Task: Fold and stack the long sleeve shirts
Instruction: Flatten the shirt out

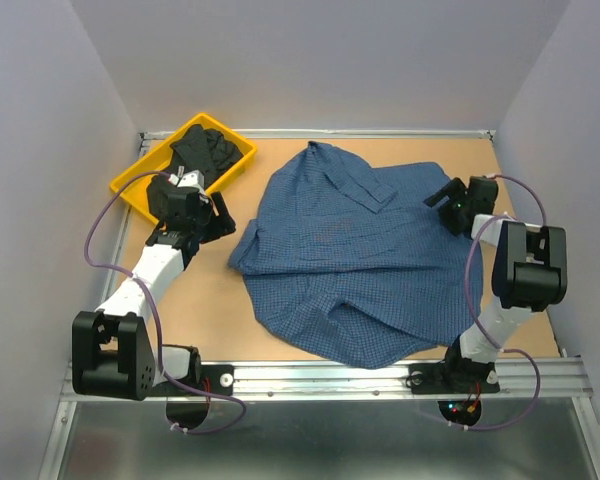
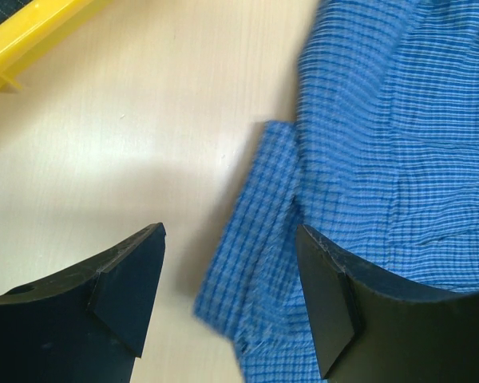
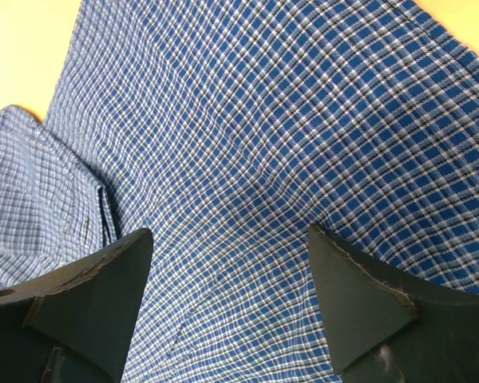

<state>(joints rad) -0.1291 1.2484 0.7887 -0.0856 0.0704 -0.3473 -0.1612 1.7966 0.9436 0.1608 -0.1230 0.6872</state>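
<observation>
The blue checked shirt (image 1: 350, 255) lies spread on the table, collar at the left. A black shirt (image 1: 205, 150) lies bunched in the yellow tray (image 1: 135, 175) at the back left. My left gripper (image 1: 223, 222) is open just left of the blue shirt's left edge; in the left wrist view (image 2: 230, 263) a corner of blue cloth (image 2: 259, 263) lies between the open fingers. My right gripper (image 1: 442, 195) is open over the shirt's right side; the right wrist view (image 3: 230, 263) shows checked cloth (image 3: 247, 159) under the open jaws.
The tray's yellow rim (image 2: 32, 32) shows at the top left of the left wrist view. Bare wooden table (image 1: 210, 300) lies left of the shirt. Grey walls close in the table on three sides. A metal rail (image 1: 330, 378) runs along the near edge.
</observation>
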